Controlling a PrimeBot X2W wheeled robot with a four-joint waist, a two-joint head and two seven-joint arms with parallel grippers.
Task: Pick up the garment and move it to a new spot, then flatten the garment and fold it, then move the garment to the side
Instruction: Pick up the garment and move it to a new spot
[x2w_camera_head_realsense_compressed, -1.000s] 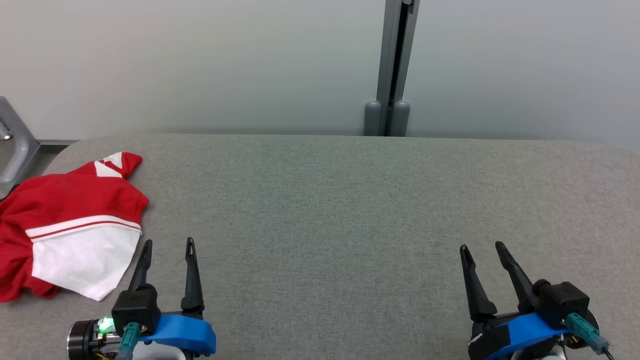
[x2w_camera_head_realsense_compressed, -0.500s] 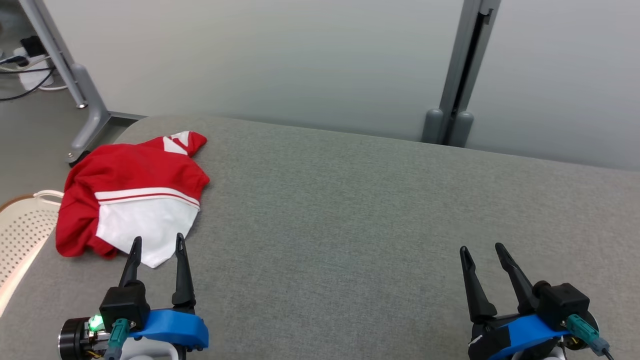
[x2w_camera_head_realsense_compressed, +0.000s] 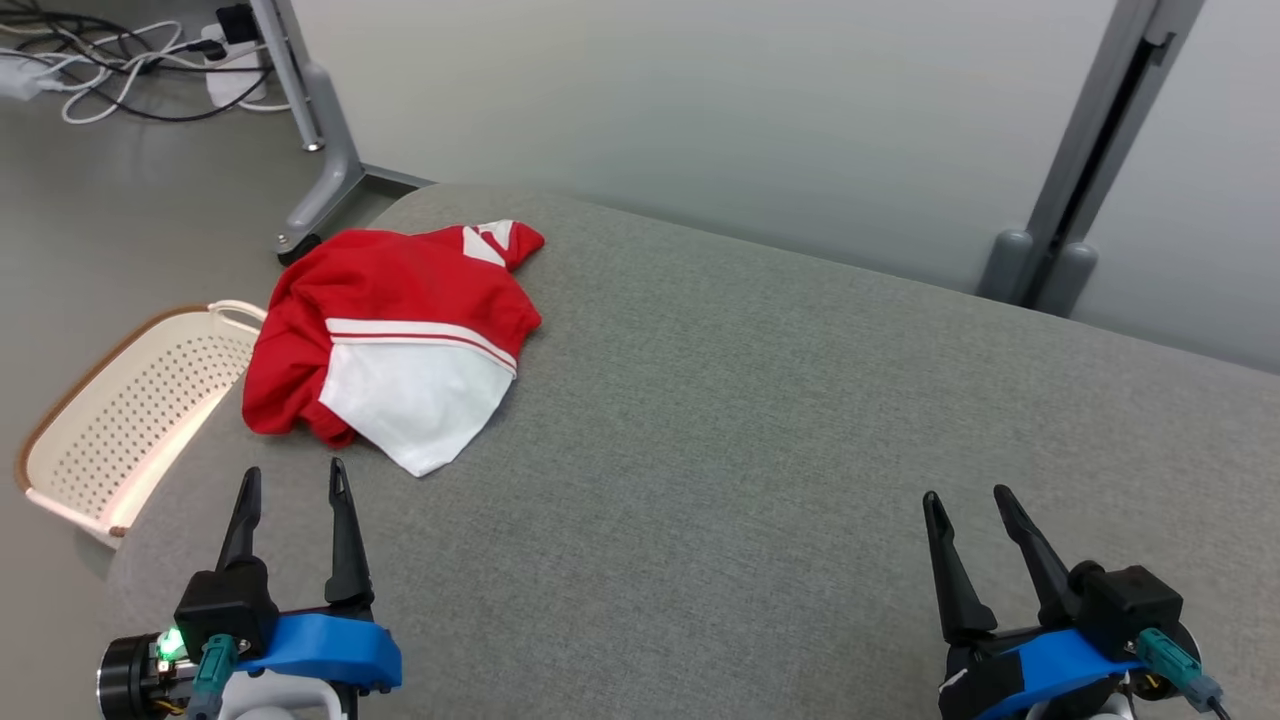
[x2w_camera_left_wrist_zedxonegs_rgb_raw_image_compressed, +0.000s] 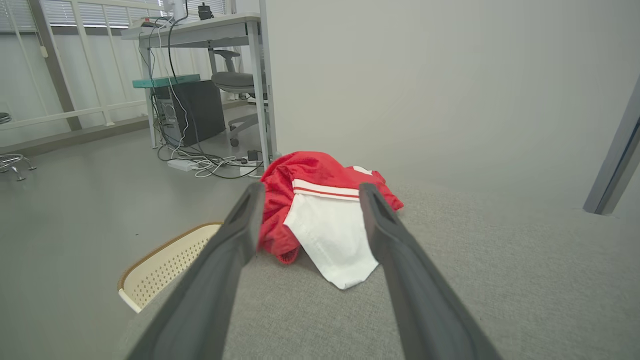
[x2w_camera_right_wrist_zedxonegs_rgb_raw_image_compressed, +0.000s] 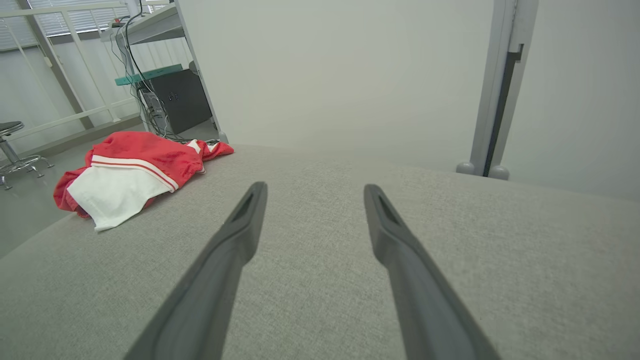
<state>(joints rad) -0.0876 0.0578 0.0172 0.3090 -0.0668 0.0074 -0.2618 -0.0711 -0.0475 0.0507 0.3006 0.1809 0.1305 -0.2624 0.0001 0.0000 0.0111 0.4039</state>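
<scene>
The garment (x2w_camera_head_realsense_compressed: 400, 330), red with a white panel, is lying crumpled on the table (x2w_camera_head_realsense_compressed: 780, 450) near its far left corner, its left side reaching close to the edge, beside a basket (x2w_camera_head_realsense_compressed: 120, 430) on the floor. The left gripper (x2w_camera_head_realsense_compressed: 293, 470) is hovering just short of it, jaws spread wide and empty. In the left wrist view the white panel is showing between the two fingers, ahead of their tips and not touching them. The right gripper (x2w_camera_head_realsense_compressed: 965, 495) is hanging over bare table, well apart from the garment, jaws likewise spread and holding nothing.
</scene>
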